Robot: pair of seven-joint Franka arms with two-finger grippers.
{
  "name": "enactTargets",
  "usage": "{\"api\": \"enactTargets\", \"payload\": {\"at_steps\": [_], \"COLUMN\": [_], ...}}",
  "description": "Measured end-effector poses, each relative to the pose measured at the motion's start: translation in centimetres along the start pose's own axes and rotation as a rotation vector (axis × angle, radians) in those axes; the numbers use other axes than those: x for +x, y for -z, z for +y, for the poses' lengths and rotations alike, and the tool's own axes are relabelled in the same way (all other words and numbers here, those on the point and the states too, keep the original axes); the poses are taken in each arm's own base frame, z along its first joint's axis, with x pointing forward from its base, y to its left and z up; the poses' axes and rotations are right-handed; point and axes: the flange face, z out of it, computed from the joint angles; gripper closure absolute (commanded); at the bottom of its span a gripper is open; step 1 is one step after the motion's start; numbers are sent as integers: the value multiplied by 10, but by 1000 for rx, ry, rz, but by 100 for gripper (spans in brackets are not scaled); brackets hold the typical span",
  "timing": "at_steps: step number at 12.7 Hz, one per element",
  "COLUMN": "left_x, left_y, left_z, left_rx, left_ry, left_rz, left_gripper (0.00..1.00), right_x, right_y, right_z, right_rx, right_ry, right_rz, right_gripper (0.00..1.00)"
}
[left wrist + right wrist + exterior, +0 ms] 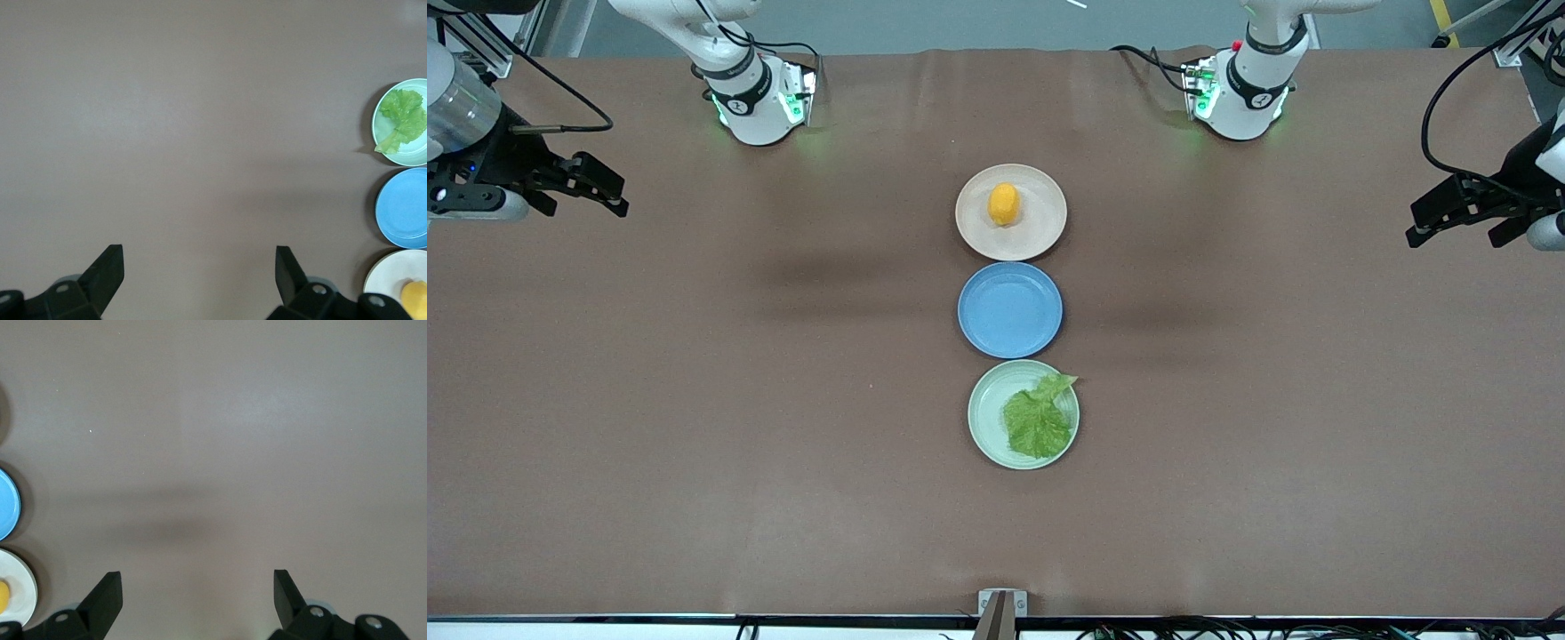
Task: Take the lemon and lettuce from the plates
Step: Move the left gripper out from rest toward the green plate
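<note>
My landmark is the blue plate [1010,309], which sits in the middle of the brown table [694,400]. Touching its rim on the side farther from the front camera is the beige-pink plate [1040,233], and the lemon [1004,204] rests on that plate, near its middle. Touching the blue plate's rim on the side nearer the front camera is the pale mint green plate [987,418]; the lettuce [1039,420] lies flat on it, with its pale stem tip reaching over the rim on the side toward my left arm's end of the table. My left gripper [1458,222] hangs well apart from the blue plate, over the bare table at my left arm's end, its fingers [105,273] spread wide with nothing between them. My right gripper [591,187] hangs just as far from the blue plate, over the table at my right arm's end, its fingers [103,597] likewise spread wide and holding nothing. Both arms wait.
</note>
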Motion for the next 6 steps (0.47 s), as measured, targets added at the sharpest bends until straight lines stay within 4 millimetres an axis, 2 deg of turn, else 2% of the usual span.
{"api": "enactTargets", "payload": {"at_steps": [6], "left_x": [-6], "left_y": [7], "left_z": [-1], "left_rx": [0], "left_ry": [3], "left_rz": [-8], "left_gripper": [0], "right_x": [2], "right_y": [7], "right_z": [-5], "right_rx": [1], "right_ry": [8], "right_rz": [2], "right_gripper": [0]}}
